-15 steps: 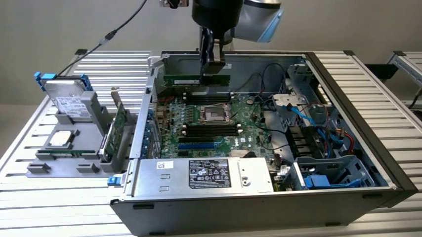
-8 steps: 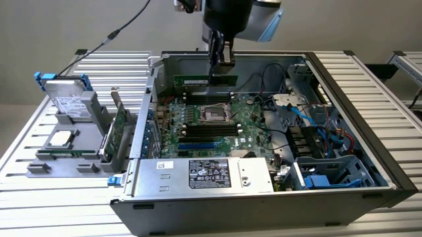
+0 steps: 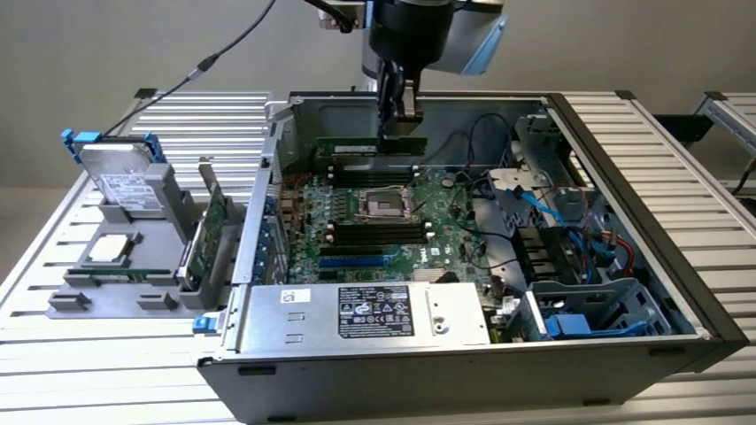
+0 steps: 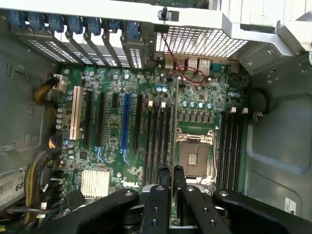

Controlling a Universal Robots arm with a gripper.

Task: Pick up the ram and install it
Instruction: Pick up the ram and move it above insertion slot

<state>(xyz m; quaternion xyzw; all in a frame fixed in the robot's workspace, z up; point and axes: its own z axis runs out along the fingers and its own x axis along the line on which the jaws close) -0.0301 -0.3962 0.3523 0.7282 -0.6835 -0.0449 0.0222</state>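
Open case (image 3: 473, 390) lies on its side on a slatted table (image 3: 661, 133), motherboard (image 3: 437, 221) facing up. The arm comes down from above into the far half of the case. The gripper (image 3: 399, 115) is pinched on the ram (image 3: 354, 146), fingers clamped on the stick's upper edge near the middle of its length. The ram hangs level, long side running across the board, chips and white label facing the camera. It sits directly over the far bank of memory slots (image 3: 366, 164), just behind the CPU socket (image 3: 384, 202); its lower edge hangs well clear of the slots. In the wrist view the ram (image 4: 174, 122) shows edge-on as a thin line running away from the gripper (image 4: 171, 175), one black finger (image 4: 163, 178) on each side of it. That line lies between the four-slot bank (image 4: 157, 136) and the CPU socket (image 4: 194, 158), parallel to the slots. Near wall of the case carries the power supply (image 3: 366, 312). On the exterior view's left, outside the case, a grey rack (image 3: 71, 301) holds a hard drive (image 3: 119, 173) with blue clips, upright, and a green card (image 3: 212, 235) on edge beside it.
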